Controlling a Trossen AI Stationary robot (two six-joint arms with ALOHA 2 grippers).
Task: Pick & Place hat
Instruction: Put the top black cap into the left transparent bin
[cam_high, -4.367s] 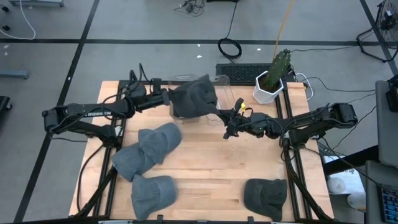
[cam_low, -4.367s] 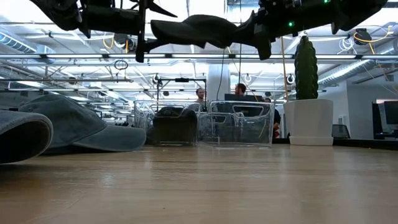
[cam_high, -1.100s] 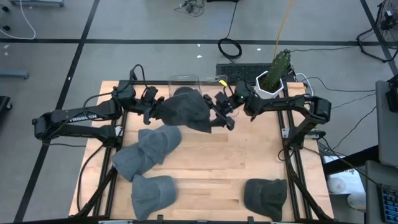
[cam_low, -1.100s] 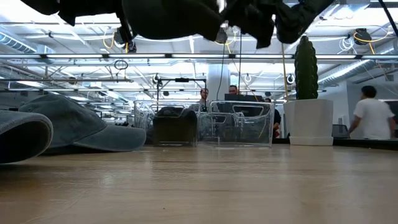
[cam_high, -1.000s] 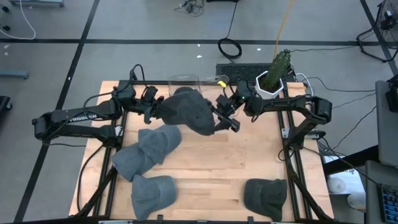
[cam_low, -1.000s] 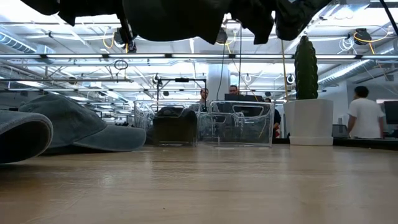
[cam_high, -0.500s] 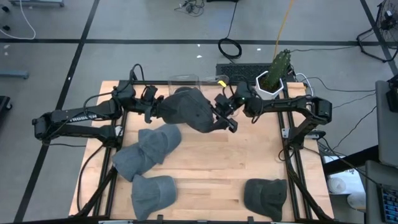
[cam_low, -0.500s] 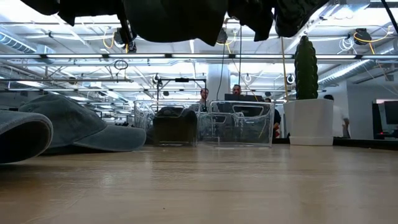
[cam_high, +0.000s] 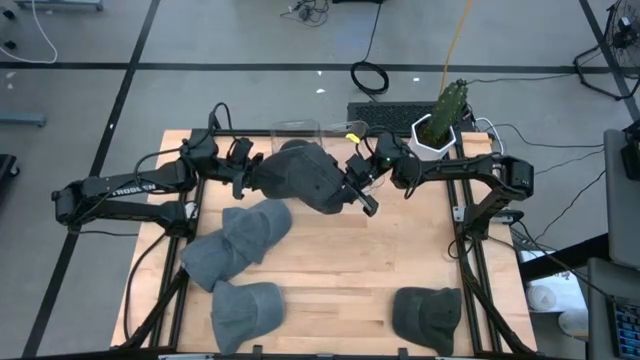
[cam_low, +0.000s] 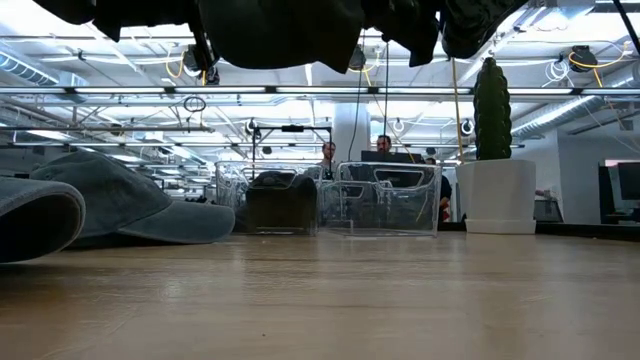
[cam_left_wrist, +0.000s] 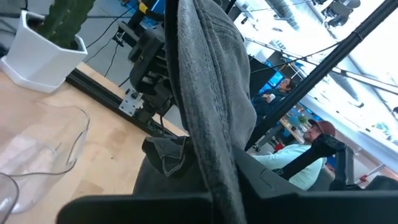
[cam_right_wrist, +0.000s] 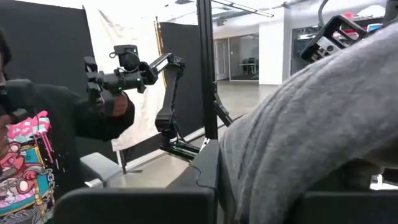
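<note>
A dark grey hat (cam_high: 305, 178) hangs in the air over the table's far middle, stretched between my two grippers. My left gripper (cam_high: 250, 175) is shut on its left side and my right gripper (cam_high: 352, 192) is shut on its right side. In the low view the hat (cam_low: 280, 30) shows only as a dark mass at the top edge. The left wrist view shows the hat's cloth (cam_left_wrist: 211, 93) running away from my fingers. In the right wrist view the hat's grey cloth (cam_right_wrist: 298, 124) fills the space past the fingers. My left gripper pinches the hat's left edge (cam_left_wrist: 214, 177) between its two fingers, coming level from the table's left. The cloth stands on edge there, clear of the table. My right gripper pinches the hat's right side (cam_right_wrist: 239, 168) between its two fingers, coming from the table's right, about level. The hat is lifted clear.
Four more grey hats lie on the table: three at the left (cam_high: 240, 235) (cam_high: 245, 310) and one at the near right (cam_high: 425, 318). Clear containers (cam_high: 300, 130) stand at the far edge, one holding a dark hat (cam_low: 280, 200). A cactus in a white pot (cam_high: 437, 130) stands far right.
My right gripper has turned a lot at the hat's right side and shut on the cloth there. My left gripper has shut on the hat. The hat stays up in the air between the two.
</note>
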